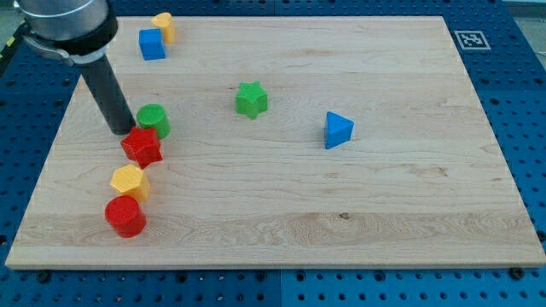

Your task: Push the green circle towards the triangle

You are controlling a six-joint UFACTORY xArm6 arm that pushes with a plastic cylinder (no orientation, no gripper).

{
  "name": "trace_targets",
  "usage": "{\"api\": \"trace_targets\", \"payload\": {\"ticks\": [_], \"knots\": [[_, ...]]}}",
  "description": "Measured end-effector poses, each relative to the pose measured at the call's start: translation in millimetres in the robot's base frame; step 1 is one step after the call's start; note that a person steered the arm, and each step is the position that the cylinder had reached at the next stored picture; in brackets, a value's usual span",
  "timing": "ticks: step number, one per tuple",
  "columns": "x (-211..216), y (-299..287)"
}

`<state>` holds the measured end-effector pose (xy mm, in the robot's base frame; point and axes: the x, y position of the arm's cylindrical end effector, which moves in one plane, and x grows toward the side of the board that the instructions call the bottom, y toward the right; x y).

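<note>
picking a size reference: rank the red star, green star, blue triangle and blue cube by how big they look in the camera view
1. red star
2. green star and blue triangle, too alike to split
3. blue cube, farther up the view, so unsure

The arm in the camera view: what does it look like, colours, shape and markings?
Only its lower end shows, at the view's top left. A wide grey cylindrical housing with a dark band under it narrows to a straight, smooth black rod. My tip sits just to the view's left of the green circle, above the red star. No cables, labels or markings are visible.
</note>
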<state>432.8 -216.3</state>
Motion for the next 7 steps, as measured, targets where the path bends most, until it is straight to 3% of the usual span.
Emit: {"api": "trace_targets", "payload": {"ticks": [2, 4, 7], "knots": [[-3, 11], [9, 102], [17, 137]]}}
